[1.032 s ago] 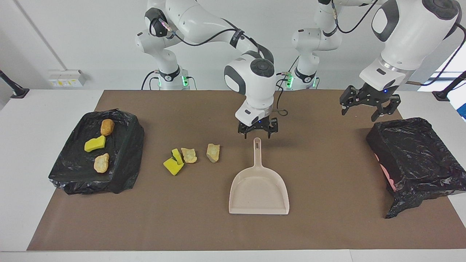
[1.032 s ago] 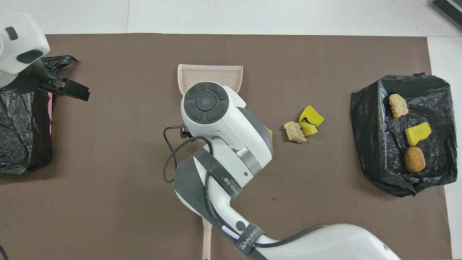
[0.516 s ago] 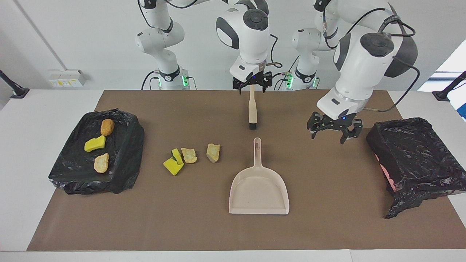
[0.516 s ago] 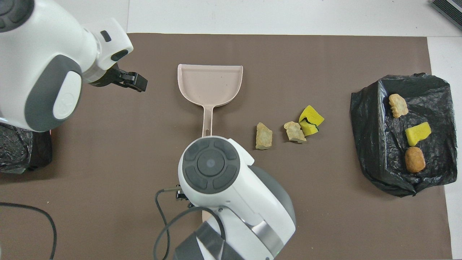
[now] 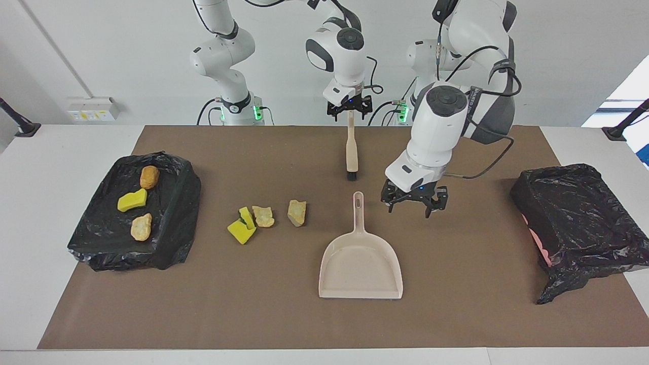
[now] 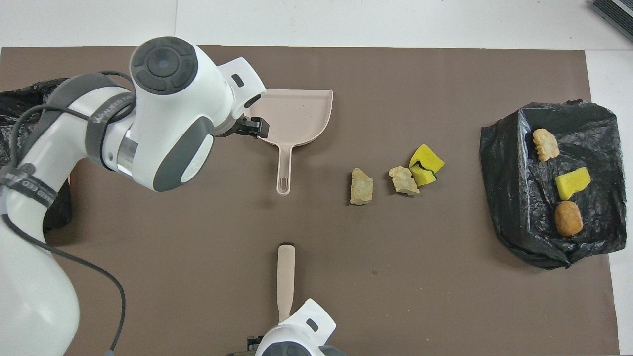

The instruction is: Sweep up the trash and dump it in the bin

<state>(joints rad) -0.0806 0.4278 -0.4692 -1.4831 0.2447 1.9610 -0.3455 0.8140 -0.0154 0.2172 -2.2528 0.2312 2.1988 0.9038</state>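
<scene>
Three trash scraps [image 5: 265, 217] lie toward the right arm's end from the dustpan handle [image 5: 358, 213]; left claw [image 5: 413, 204], open, hangs beside it.

I count six scraps of trash — three loose on the mat: a yellow sponge piece [image 5: 242, 225], a beige lump [image 5: 263, 216] and a second beige lump [image 5: 296, 212]. Three more lie on the black-bagged tray [image 5: 172, 223]: a golden-brown nugget [image 5: 149, 177], a yellow sponge [image 5: 132, 201], a pale lump [image 5: 141, 226]. One dustpan [image 5: 361, 263] beside the left gripper [image 5: 415, 204], one brush [image 5: 351, 152] under the right gripper [image 5: 349, 110] — and two black-bagged containers, counting the bin [image 5: 578, 223].
</scene>
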